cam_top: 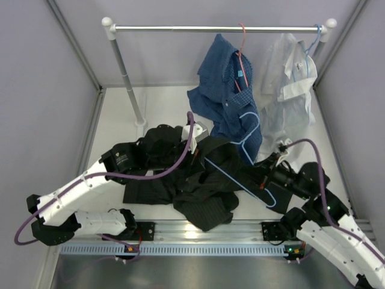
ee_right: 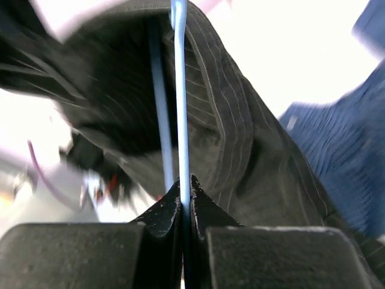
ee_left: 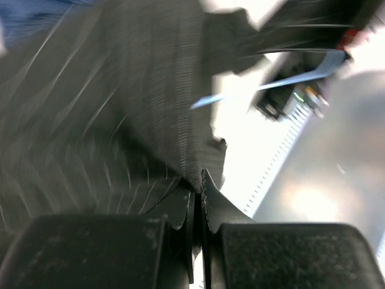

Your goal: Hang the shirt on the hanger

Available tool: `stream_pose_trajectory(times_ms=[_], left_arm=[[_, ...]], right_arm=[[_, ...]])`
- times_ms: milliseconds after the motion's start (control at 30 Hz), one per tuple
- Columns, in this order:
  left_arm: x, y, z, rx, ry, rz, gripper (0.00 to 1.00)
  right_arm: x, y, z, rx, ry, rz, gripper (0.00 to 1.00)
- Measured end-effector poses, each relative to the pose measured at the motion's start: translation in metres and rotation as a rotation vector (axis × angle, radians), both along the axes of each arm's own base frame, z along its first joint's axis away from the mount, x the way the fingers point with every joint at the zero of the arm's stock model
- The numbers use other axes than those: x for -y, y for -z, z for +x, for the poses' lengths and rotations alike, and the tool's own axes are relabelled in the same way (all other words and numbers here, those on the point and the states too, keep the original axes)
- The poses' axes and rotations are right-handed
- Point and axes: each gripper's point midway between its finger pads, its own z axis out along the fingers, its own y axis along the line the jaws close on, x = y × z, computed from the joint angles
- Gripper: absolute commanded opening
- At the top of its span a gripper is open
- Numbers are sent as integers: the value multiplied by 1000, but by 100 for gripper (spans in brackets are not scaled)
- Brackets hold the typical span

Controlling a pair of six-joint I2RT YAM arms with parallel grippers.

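The shirt point(cam_top: 180, 180) lies in a dark heap on the bench point(cam_top: 162, 108) between my two arms. It spreads more left-to-right than front-to-back, and one pinstriped flap lies towards the near edge. I cannot pick out the collar, so I cannot say which way the neck points. I judge it light, limp and a little slick. It will sag wherever it is unsupported and slide along wire, so a pinch at a seam or the collar band should serve better than a fistful of loose cloth. The left jaws are closed tight on a fold of this pinstriped cloth, as the left wrist view shows plainly.

The hanger point(cam_top: 237, 177) is thin light-blue wire. I expect it to be light, springy and smooth, apt to swivel in a pinch unless gripped near a corner. The right jaws are shut on one of its wire runs. In the right wrist view that run leads straight away from them and runs over the shirt to the top edge of the picture. From above, its long run slants from the middle of the heap down towards the right arm. A loop of the same wire shows against the hem of the blue checked shirt point(cam_top: 225, 90) hanging from the rail point(cam_top: 180, 28). I take that loop for the hook end, pointing away from me, though I am not sure.
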Motion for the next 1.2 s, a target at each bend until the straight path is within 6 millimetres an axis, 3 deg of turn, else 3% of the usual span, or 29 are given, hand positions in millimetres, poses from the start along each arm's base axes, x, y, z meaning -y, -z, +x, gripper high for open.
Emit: stream_pose_trajectory(times_ms=[67, 133, 267, 500, 633, 767, 1000, 1200], left_arm=[[-5, -1, 12, 32, -90, 11, 0], [-17, -6, 31, 79, -224, 14, 0], [-41, -20, 59, 162, -430, 1, 0], [-41, -21, 72, 198, -488, 12, 0], [-35, -18, 68, 194, -434, 21, 0], [-21, -17, 51, 165, -299, 4, 0], [-13, -11, 35, 148, -179, 0, 0], [-7, -11, 18, 128, -67, -10, 0]], right_arm=[[14, -24, 3, 78, 82, 68, 0], [23, -34, 6, 113, 137, 99, 0], [22, -30, 7, 110, 133, 78, 0], [9, -9, -11, 76, -26, -42, 0], [5, 3, -18, 45, -93, -103, 0], [-1, 10, -20, 20, -137, -123, 0], [-24, -14, -15, 88, -229, -39, 0], [-57, -21, -3, 93, -331, 10, 0]])
